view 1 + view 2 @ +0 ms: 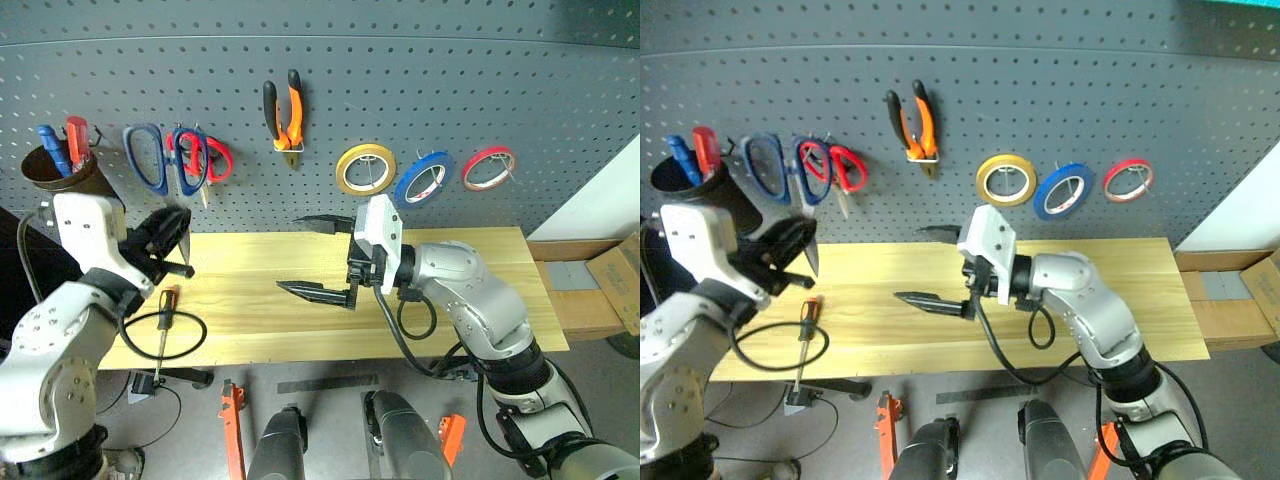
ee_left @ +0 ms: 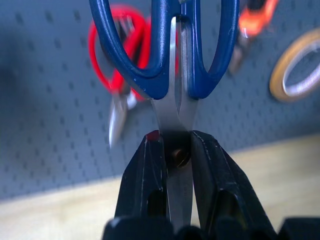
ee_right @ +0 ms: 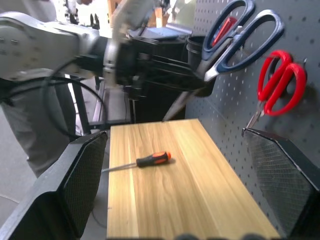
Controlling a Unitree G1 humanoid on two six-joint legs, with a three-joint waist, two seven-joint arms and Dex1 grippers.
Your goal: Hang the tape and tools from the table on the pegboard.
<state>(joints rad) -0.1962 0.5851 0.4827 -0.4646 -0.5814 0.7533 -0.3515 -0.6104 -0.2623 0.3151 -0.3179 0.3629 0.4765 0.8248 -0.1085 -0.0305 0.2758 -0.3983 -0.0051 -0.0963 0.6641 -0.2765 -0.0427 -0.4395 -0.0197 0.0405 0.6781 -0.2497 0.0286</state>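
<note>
Pegboard [image 1: 450, 80] backs left end effector [image 2: 177, 150] clamping scissors [image 2: 170, 55].

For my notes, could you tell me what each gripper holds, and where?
Left gripper clamps the blue scissors by the blades at the pivot. Right gripper holds nothing.

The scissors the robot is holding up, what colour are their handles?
Dark blue. The scissors show best in the left wrist view, pinched by the left gripper.

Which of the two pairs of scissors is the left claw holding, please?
The blue-handled scissors: the left claw is shut on their blades at the pivot, handles up against the pegboard. The red-handled scissors hang free beside them.
</note>
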